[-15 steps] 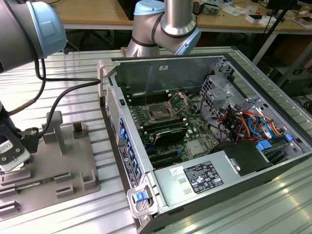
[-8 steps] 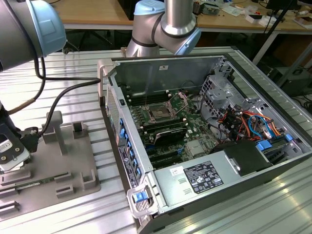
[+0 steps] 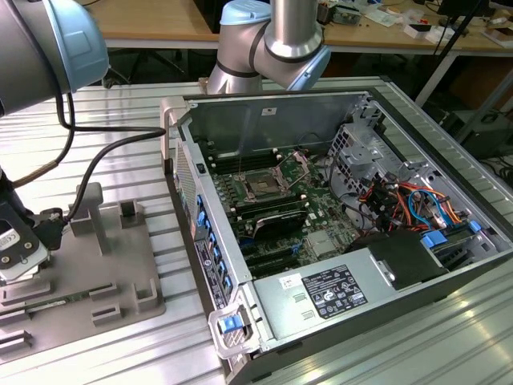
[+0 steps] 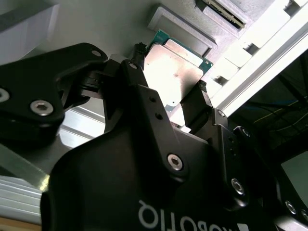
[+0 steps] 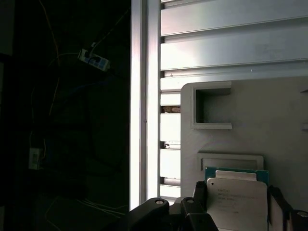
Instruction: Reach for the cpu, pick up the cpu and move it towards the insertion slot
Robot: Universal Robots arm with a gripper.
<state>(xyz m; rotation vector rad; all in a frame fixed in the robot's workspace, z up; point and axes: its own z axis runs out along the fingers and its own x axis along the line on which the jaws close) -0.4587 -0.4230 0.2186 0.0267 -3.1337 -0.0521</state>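
Hand (image 4: 169, 73) is pinching the cpu (image 5: 237, 204) between its fingers (image 4: 203, 98), set about half open, the pads pressing two opposite edges. That chip is sitting in or just above its recess in the grey tray (image 3: 120, 273); I cannot tell which. Reaching is looking done and the pick-up under way, but the carry is not yet showing. The slot (image 3: 262, 186), inside the open case (image 3: 264, 120) farther along the bench (image 3: 120, 104), is lying well apart, toward the exterior view's right. Faint print is showing on the cpu lid and on a white label (image 3: 333, 290) in the case, both too small to make out.
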